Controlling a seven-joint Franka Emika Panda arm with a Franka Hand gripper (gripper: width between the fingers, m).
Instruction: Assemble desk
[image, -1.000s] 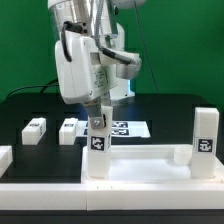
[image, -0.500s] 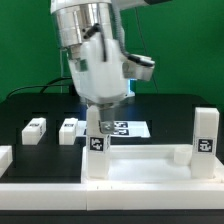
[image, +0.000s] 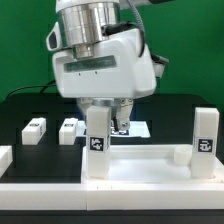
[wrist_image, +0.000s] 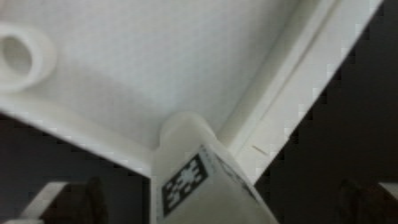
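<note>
The white desk tabletop (image: 146, 166) lies upside down at the front, rim up. One tagged leg (image: 97, 146) stands upright in its corner at the exterior view's left. A second leg (image: 205, 140) stands in the corner at the exterior view's right. My gripper (image: 106, 118) hangs over the top of the first leg, its fingers to either side of it. In the wrist view the leg (wrist_image: 199, 172) rises between the two fingers (wrist_image: 43, 203) with dark gaps on both sides. The jaws are open. The panel (wrist_image: 160, 60) and a round socket (wrist_image: 15, 55) show behind it.
Two more tagged legs (image: 35, 129) (image: 69, 129) lie on the black table at the exterior view's left. The marker board (image: 136, 128) lies behind the gripper. A low white border rail (image: 5, 157) runs along the front at the exterior view's left.
The wrist has turned about the upright leg, so the broad face of the hand now faces the exterior camera. The leg stands in the same corner.
</note>
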